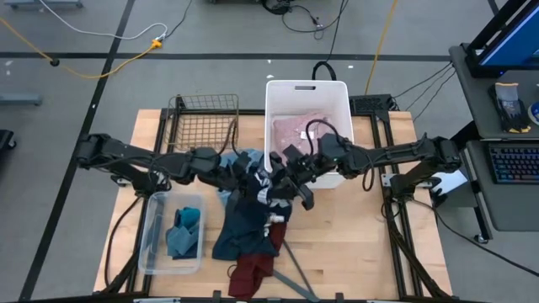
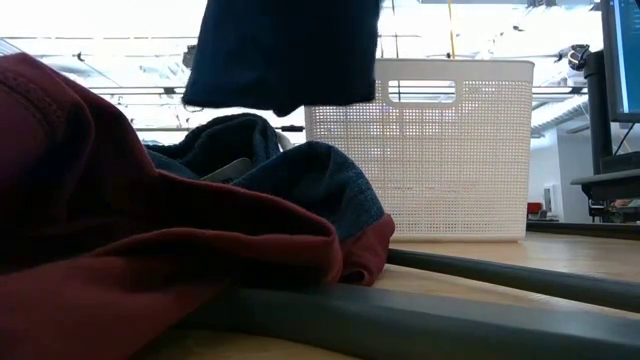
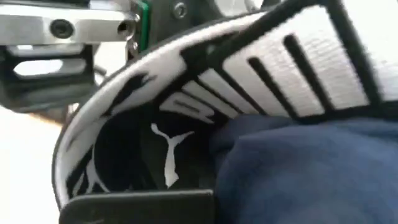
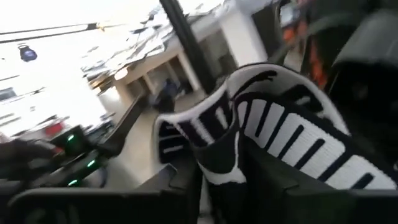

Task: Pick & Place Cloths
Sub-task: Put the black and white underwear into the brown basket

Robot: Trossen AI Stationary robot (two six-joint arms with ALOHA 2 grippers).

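Observation:
The navy white-printed top [image 1: 246,225] hangs in the middle of the table between my two grippers, which meet above it. My left gripper [image 1: 259,178] comes from the table's left and is shut on it. My right gripper [image 1: 288,185] reaches in from the right, close against the same top [image 4: 292,134]. A light-blue cloth [image 1: 238,160] lies behind them. The maroon garment [image 1: 253,273] lies at the near edge, under the navy top's lower end. A pink shirt [image 1: 295,130] lies in the white basket [image 1: 337,93]. My left gripper holds the navy top by its black-and-white printed band [image 3: 205,99], coming level from the table's left. The cloth itself covers the place of contact. The top hangs below the gripper [image 2: 285,50], and its lower part [image 1: 236,240] hangs free above the clothes on the table.
A clear bin [image 1: 150,244] with teal pieces [image 1: 184,229] stands near left. A wire basket [image 1: 205,122] stands far left of the white basket. The grey hanger [image 1: 296,273] lies at the near edge beside the maroon garment. Bare wood shows at the near right.

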